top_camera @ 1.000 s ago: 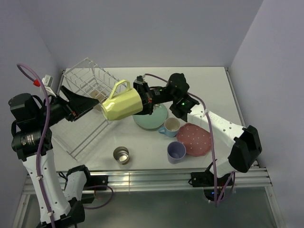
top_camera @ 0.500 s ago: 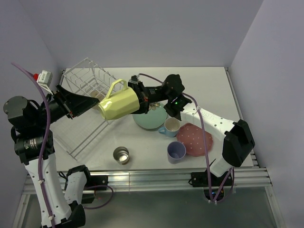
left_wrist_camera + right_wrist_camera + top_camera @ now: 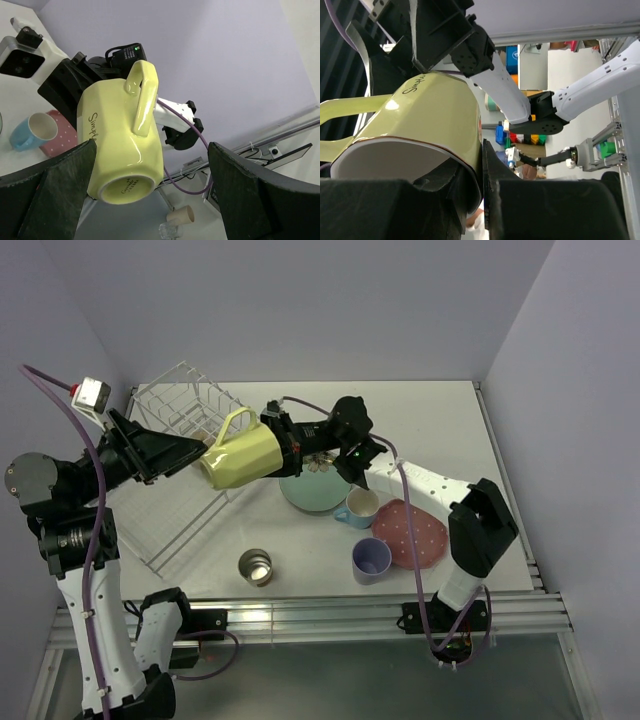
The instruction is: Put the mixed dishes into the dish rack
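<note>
My right gripper (image 3: pixel 287 448) is shut on the rim of the yellow mug (image 3: pixel 241 455), holding it on its side in the air above the dish rack's (image 3: pixel 170 410) near edge. In the right wrist view one finger is inside the mug (image 3: pixel 420 125) and one outside; the gripper (image 3: pixel 482 180) pinches the wall. My left gripper (image 3: pixel 196 451) is open, its fingers (image 3: pixel 55 195) spread either side of the mug's base (image 3: pixel 122 187). The mint-green plate (image 3: pixel 316 490), light blue mug (image 3: pixel 358 505), pink dotted plate (image 3: pixel 412 533), lavender cup (image 3: pixel 371 560) and metal cup (image 3: pixel 256 566) sit on the table. The cream bowl is in the rack, partly hidden behind the yellow mug.
The white table (image 3: pixel 440 430) has walls at the back and on both sides. The rack's lower tray (image 3: pixel 165 530) reaches toward the front left. An aluminium rail (image 3: pixel 330 615) runs along the near edge.
My right arm has carried the yellow mug leftward toward the rack and the left gripper. My left arm has lifted slightly.
</note>
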`<move>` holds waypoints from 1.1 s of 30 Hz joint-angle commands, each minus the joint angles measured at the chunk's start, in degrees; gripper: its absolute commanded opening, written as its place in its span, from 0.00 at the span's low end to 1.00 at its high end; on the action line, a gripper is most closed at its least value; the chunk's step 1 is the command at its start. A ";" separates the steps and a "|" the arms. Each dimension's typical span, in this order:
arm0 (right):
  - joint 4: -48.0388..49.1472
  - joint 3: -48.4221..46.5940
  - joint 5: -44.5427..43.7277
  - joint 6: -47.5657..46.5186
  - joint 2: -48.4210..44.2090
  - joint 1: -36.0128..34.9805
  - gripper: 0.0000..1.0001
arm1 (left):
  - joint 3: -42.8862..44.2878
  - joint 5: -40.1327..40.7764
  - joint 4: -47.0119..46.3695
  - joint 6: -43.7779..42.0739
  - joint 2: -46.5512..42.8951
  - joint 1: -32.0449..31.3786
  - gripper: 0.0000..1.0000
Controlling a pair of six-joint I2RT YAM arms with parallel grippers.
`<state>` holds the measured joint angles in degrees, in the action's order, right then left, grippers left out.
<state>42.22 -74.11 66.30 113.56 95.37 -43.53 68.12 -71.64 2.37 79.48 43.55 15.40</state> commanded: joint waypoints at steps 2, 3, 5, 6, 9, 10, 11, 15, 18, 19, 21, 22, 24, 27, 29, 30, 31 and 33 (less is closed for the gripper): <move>7.79 -7.54 -2.93 9.05 1.04 -0.94 0.00 | 1.14 -1.67 -4.23 1.22 -0.31 -1.60 0.99; 7.97 -8.68 -3.19 9.48 1.39 -1.12 0.00 | 1.31 -1.58 -3.17 0.50 -0.22 -1.77 0.99; 7.88 -9.56 -4.25 10.63 1.83 -1.73 0.00 | 1.40 -1.40 -2.46 -0.72 -0.31 -1.78 0.99; 7.79 -9.57 -4.69 11.07 1.83 -1.91 0.00 | 1.32 -1.23 -1.07 -1.08 -0.31 -1.86 0.99; 8.32 -9.04 -6.80 13.79 1.13 -2.26 0.00 | 2.45 -0.96 4.81 -6.08 -0.22 -1.78 0.99; 6.93 -9.04 -7.50 14.23 0.70 -2.35 0.00 | 3.68 -0.70 7.10 -7.92 0.22 -1.78 0.99; 5.70 -9.21 -7.77 13.97 0.26 -2.44 0.00 | 4.21 -0.61 10.08 -10.38 0.39 -1.86 0.99; -4.67 -11.14 -8.91 9.32 -0.89 -2.70 0.00 | 4.74 -1.05 10.99 -11.54 0.92 -1.95 0.99; -10.39 -10.97 -10.75 6.68 -1.77 -2.79 0.00 | 5.10 -1.23 9.68 -11.20 1.01 -2.21 0.99; -11.36 -10.54 -11.02 6.50 -2.03 -2.79 0.00 | 5.01 -1.23 9.15 -10.93 0.92 -2.48 0.99; -11.37 -8.61 -12.42 7.02 -2.47 -2.79 0.00 | 5.10 -1.31 8.88 -10.84 0.92 -2.83 0.99; -12.50 -7.99 -12.86 7.03 -3.08 -2.88 0.00 | 5.10 -1.31 9.14 -11.01 0.75 -2.83 0.99; -15.04 -7.63 -13.57 5.72 -3.53 -2.88 0.00 | 4.75 -1.14 9.32 -11.02 0.31 -2.83 0.99; -19.18 -7.99 -14.27 3.08 -3.61 -2.88 0.00 | 4.48 -1.05 9.23 -11.02 0.04 -2.83 0.99; -19.36 -7.72 -14.97 3.07 -3.53 -2.79 0.00 | 4.83 -1.14 9.14 -10.84 0.13 -2.83 0.99; -19.45 -7.89 -15.06 2.99 -3.35 -2.88 0.00 | 5.01 -1.22 9.14 -10.84 0.22 -2.92 0.99; -20.58 -8.24 -15.24 2.64 -3.00 -2.97 0.00 | 5.01 -1.31 9.14 -10.75 0.22 -3.00 0.99; -21.99 -9.04 -15.68 0.98 -2.91 -2.88 0.00 | 5.18 -1.31 9.14 -10.75 0.31 -3.00 0.99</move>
<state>23.51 -81.21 56.90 113.54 94.28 -46.63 70.74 -69.80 14.33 68.14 45.39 13.45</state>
